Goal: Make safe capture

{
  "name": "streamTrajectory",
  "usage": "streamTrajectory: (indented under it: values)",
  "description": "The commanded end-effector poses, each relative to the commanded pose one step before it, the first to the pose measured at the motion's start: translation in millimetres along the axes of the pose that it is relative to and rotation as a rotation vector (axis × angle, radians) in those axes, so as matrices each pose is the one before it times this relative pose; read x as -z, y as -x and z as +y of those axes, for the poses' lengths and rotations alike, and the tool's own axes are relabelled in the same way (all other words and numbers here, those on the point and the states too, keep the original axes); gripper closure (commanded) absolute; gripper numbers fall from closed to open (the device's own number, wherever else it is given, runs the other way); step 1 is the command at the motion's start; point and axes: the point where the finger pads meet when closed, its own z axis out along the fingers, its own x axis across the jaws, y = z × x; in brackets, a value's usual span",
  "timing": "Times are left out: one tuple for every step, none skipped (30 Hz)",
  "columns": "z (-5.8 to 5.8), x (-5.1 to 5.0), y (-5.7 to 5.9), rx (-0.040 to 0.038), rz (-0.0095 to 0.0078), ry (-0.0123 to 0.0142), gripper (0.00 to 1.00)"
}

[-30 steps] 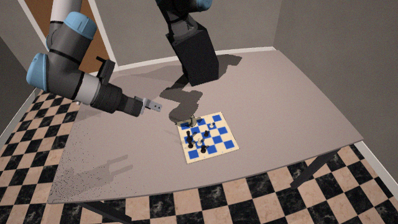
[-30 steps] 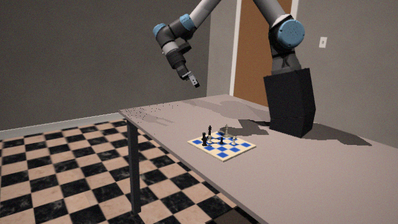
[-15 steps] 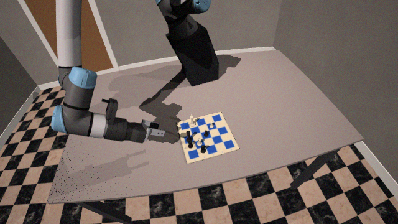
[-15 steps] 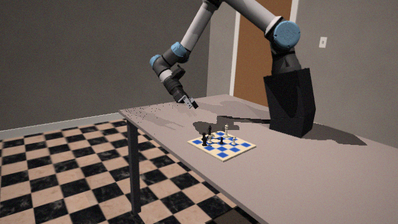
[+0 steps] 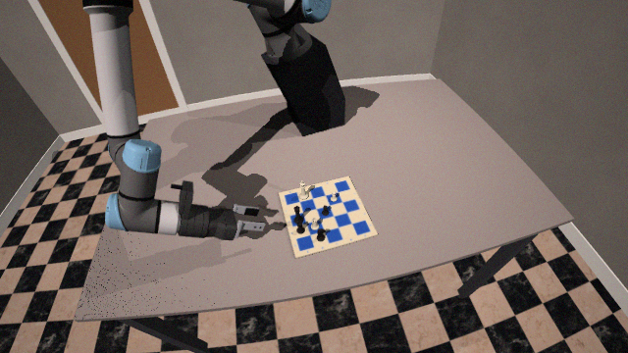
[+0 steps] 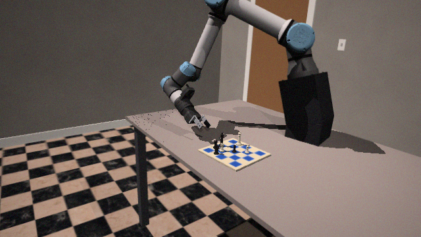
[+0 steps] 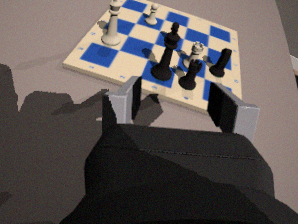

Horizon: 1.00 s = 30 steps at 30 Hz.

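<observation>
We count one board [image 5: 328,216] on the table [image 5: 442,162], carrying seven pieces, all upright: three white, four black. The white set comprises one tall piece [image 7: 113,23] near the far corner, one pawn [image 7: 152,14] and one piece [image 7: 196,56] among the black ones. The tallest black piece [image 7: 164,52] stands nearest the gripper [image 7: 178,104]. The gripper hovers beside the board's edge, fingers fully apart, holding nothing.
</observation>
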Motion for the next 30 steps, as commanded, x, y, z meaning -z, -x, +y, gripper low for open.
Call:
streamTrajectory:
  values:
    - [5.98,-3.70,1.08,-0.01864,0.00934,-0.00931,0.00]
    - [1.61,-1.30,0.61,-0.00556,0.00249,-0.00299,0.00]
    - [1.45,-1.17,0.54,-0.00499,0.00223,-0.00269,0.00]
    - [1.29,-1.04,0.48,-0.00444,0.00198,-0.00240,0.00]
    - [1.14,-0.91,0.42,-0.00391,0.00175,-0.00211,0.00]
    - [0.99,-0.80,0.37,-0.00341,0.00152,-0.00184,0.00]
    - [0.85,-0.68,0.32,-0.00293,0.00131,-0.00159,0.00]
    - [0.72,-0.58,0.27,-0.00248,0.00111,-0.00135,0.00]
    - [0.60,-0.48,0.22,-0.00207,0.00092,-0.00112,0.00]
    - [0.49,-0.39,0.18,-0.00168,0.00075,-0.00091,0.00]
    - [0.39,-0.31,0.14,-0.00133,0.00059,-0.00072,0.00]
    - [0.30,-0.24,0.11,-0.00102,0.00045,-0.00055,0.00]
    - [0.22,-0.17,0.08,-0.00074,0.00033,-0.00040,0.00]
    - [0.15,-0.12,0.05,-0.00050,0.00022,-0.00027,0.00]
    - [0.09,-0.07,0.03,-0.00031,0.00014,-0.00017,0.00]
    - [0.00,0.00,0.00,0.00000,0.00000,0.00000,0.00]
    - [0.00,0.00,0.00,0.00000,0.00000,0.00000,0.00]
    - [0.05,-0.04,0.02,-0.00016,0.00007,-0.00009,0.00]
    - [0.02,-0.01,0.01,-0.00006,0.00003,-0.00003,0.00]
    - [0.00,0.00,0.00,-0.00001,0.00000,0.00000,0.00]
    - [0.00,0.00,0.00,0.00000,0.00000,0.00000,0.00]
    - [0.00,0.00,0.00,0.00000,0.00000,0.00000,0.00]
    - [0.00,0.00,0.00,0.00000,0.00000,0.00000,0.00]
    - [0.00,0.00,0.00,0.00000,0.00000,0.00000,0.00]
    - [0.00,0.00,0.00,0.00000,0.00000,0.00000,0.00]
    - [0.00,0.00,0.00,0.00000,0.00000,0.00000,0.00]
    - [0.00,0.00,0.00,0.00000,0.00000,0.00000,0.00]
    - [0.00,0.00,0.00,0.00000,0.00000,0.00000,0.00]
    - [0.00,0.00,0.00,0.00000,0.00000,0.00000,0.00]
    - [0.00,0.00,0.00,0.00000,0.00000,0.00000,0.00]
